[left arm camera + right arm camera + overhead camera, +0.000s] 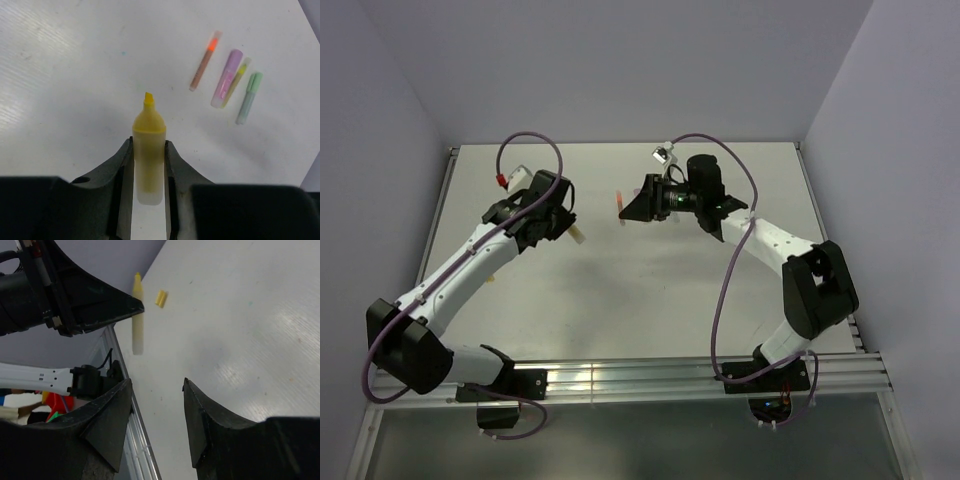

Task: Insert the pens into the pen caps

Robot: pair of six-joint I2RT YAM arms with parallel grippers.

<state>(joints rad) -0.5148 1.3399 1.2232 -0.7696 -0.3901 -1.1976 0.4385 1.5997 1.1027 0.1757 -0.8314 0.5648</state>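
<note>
Gripping the yellow pen (148,125) lengthwise, tip outward: left gripper (148,144). Right gripper (157,382) open, empty. Yellow cap (160,298), probably its match, lies on the table (240,315) beyond the pen, nearer the left arm.

Pale grey table (650,300), matte top. Four pens lying flat in a loose cluster: orange pen (204,63), purple pen (226,78) with olive-yellow pen (235,83) right against its side, and mint green pen (248,98) just beside. Small yellow cap (160,298) lies on its own.
</note>
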